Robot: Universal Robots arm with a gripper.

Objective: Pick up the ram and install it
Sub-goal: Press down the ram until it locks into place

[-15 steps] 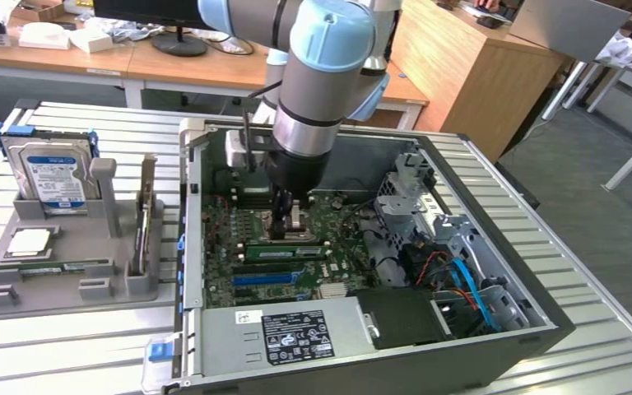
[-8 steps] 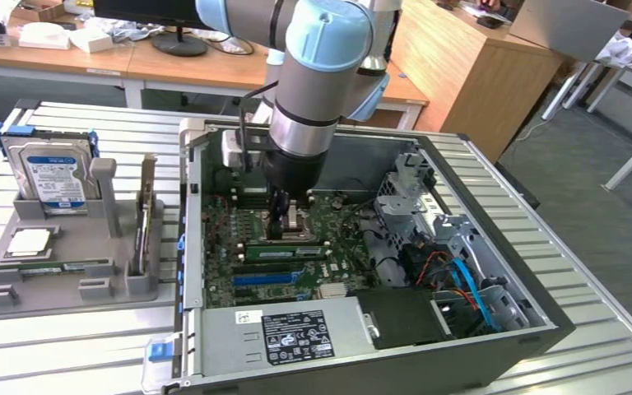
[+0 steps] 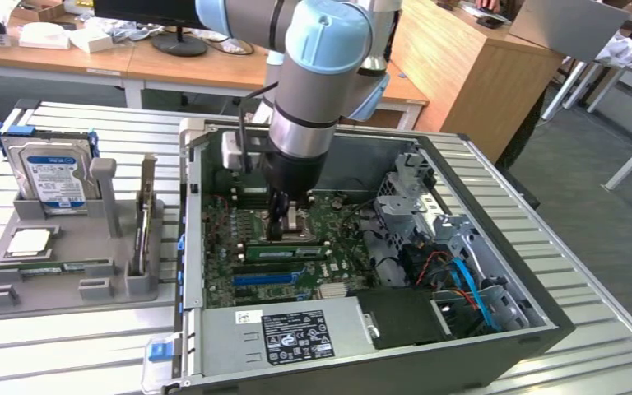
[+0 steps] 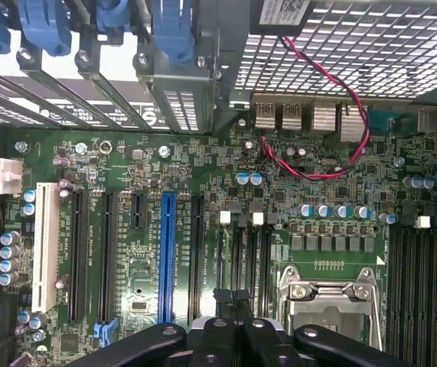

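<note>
In the exterior view a long narrow green ram point(image 3: 284, 250) lies level across the motherboard point(image 3: 228, 271) inside the open computer case, seemingly seated in a slot. My gripper point(image 3: 281, 234) points straight down just behind it, beside the CPU socket point(image 3: 294, 222). I cannot tell whether the tip touches the stick. In the wrist view the black fingers point(image 4: 223, 306) are pressed together with nothing between them, over black slots point(image 4: 242, 256) next to the CPU socket point(image 4: 329, 306). The gripper point(image 4: 233, 300) is shut.
On the exterior view's left a grey holder point(image 3: 96, 284) carries a hard drive point(image 3: 55, 177), a square silver chip point(image 3: 29, 241), a thin upright card point(image 3: 145, 216) and small green sticks point(image 3: 58, 267). Case walls point(image 3: 193, 247), a drive cage point(image 3: 415, 202) and cables point(image 3: 470, 280) surround the motherboard.
</note>
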